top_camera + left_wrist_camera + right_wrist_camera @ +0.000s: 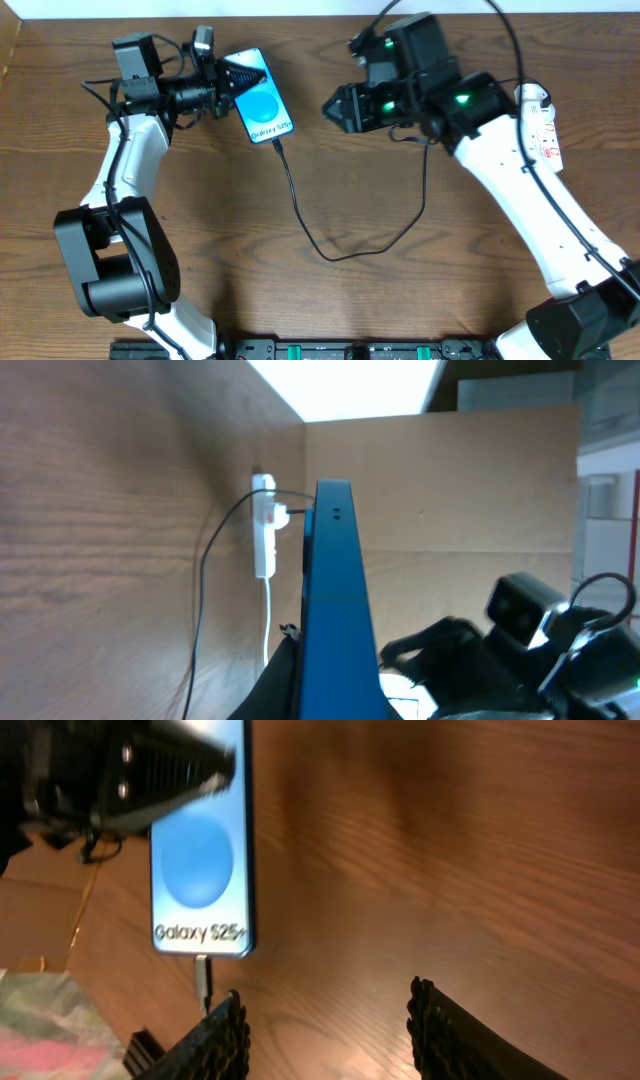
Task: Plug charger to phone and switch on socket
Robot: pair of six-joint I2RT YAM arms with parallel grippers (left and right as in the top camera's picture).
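The phone [263, 102], with a blue screen and "Galaxy S25+" text, is held up over the back left of the table. My left gripper [236, 76] is shut on its far end. The left wrist view shows the phone edge-on [331, 590]. The charger's black cable [330, 256] has its plug tip [203, 979] in the phone's lower end, then loops across the table toward the socket [548, 128] at the right, which is partly hidden by my right arm. In the left wrist view, a white adapter [281, 515] sits in the socket [263, 538]. My right gripper [334, 106] is open and empty, right of the phone.
The right arm's body [430, 70] hangs over the right side of the wooden table [400, 290]. A cardboard wall [460, 490] stands at the table's right side. The socket's thick white cord [267, 620] runs along the table.
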